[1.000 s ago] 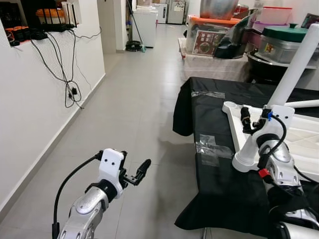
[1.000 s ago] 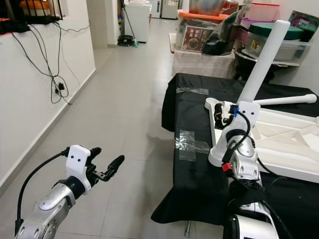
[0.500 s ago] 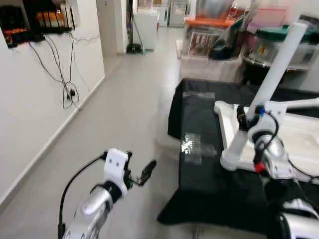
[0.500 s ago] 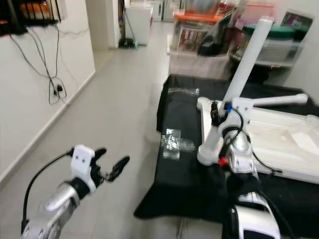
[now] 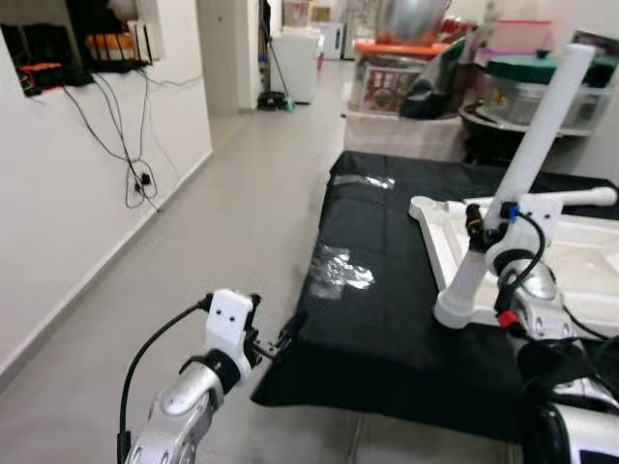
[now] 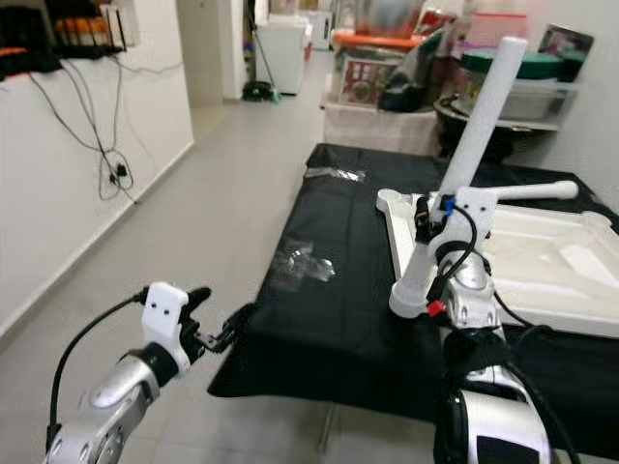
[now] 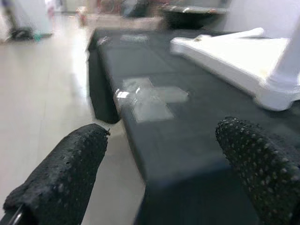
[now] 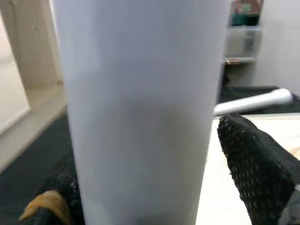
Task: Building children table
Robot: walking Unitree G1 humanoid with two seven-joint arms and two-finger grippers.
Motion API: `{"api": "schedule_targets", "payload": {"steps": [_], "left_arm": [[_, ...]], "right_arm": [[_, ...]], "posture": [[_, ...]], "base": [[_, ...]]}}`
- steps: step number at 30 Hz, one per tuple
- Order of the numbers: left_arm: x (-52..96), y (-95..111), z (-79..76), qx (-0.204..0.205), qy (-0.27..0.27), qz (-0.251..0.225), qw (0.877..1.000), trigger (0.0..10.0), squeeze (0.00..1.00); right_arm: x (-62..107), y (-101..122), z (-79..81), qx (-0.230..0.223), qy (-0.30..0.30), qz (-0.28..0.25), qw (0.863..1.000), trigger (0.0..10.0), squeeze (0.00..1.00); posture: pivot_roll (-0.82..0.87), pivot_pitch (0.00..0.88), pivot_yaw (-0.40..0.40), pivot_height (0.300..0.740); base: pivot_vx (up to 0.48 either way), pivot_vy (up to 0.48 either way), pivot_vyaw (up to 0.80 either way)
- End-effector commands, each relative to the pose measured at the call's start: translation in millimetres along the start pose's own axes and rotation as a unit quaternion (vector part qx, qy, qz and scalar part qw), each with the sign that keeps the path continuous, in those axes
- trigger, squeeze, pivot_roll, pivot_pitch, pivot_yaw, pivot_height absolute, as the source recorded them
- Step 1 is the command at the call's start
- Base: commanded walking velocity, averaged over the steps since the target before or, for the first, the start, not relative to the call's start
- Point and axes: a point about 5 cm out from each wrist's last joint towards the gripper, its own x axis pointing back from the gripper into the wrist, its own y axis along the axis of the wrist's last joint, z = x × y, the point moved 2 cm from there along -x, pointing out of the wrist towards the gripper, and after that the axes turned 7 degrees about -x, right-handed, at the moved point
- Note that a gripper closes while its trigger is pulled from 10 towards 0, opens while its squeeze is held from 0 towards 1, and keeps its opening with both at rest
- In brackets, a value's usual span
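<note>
A white children's tabletop (image 5: 590, 261) lies upside down on a table under a black cloth (image 5: 387, 300). One white table leg (image 5: 537, 145) stands tilted in the tabletop's near-left corner. My right gripper (image 5: 486, 224) is shut on that leg low down; in the right wrist view the leg (image 8: 140, 108) sits between the black fingers (image 8: 253, 173). A second white leg (image 5: 580, 198) lies just behind the tabletop. My left gripper (image 5: 274, 317) is open and holds nothing, hovering low beside the cloth's near-left corner; its pads (image 7: 61, 183) stand wide apart.
Clear tape patches (image 5: 343, 271) shine on the cloth. A white wall with hanging cables (image 5: 135, 179) runs along the left. Grey tiled floor (image 5: 222, 222) lies open between wall and table. Storage boxes and pots (image 5: 406, 77) crowd the back.
The camera has moved, so the table now sits closer and more central. My left gripper now hangs next to the cloth's corner. The right gripper keeps its hold on the leg.
</note>
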Motion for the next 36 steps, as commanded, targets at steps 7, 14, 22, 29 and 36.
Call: {"api": "schedule_targets", "payload": {"steps": [7,14,22,29,36], "left_arm": [[-0.5,-1,-2.0,0.005,-0.003,0.002,1.0,10.0,0.0],[-0.7,-1,-2.6,0.005,-0.005,0.002,1.0,10.0,0.0],[-1.2,-2,-3.7,0.004,-0.009,0.003,1.0,10.0,0.0],[-1.4,-4,-5.8,0.005,-0.013,0.004,1.0,10.0,0.0],[-0.5,-5,-6.4,0.005,-0.014,0.006,1.0,10.0,0.0]], "right_arm": [[-1.5,1,-2.3,-0.003,-0.014,-0.001,1.0,10.0,0.0],[-0.8,-3,8.3,-0.008,0.002,-0.002,1.0,10.0,0.0],[4.6,-2,40.6,-0.023,0.129,-0.014,0.991,10.0,0.0],[21.7,-2,77.9,-0.02,0.309,-0.007,0.951,10.0,0.0],[17.3,-5,78.8,0.001,0.319,0.008,0.948,10.0,0.0]], "posture": [[0.08,0.0,-0.079,0.74],[0.08,0.0,-0.079,0.74],[0.07,0.0,-0.079,0.74],[0.07,0.0,-0.086,0.74],[0.08,0.0,-0.089,0.74]], "base": [[0.0,-0.196,0.0],[0.0,0.0,0.0],[0.0,0.0,0.0],[0.0,0.0,0.0],[0.0,0.0,0.0]]}}
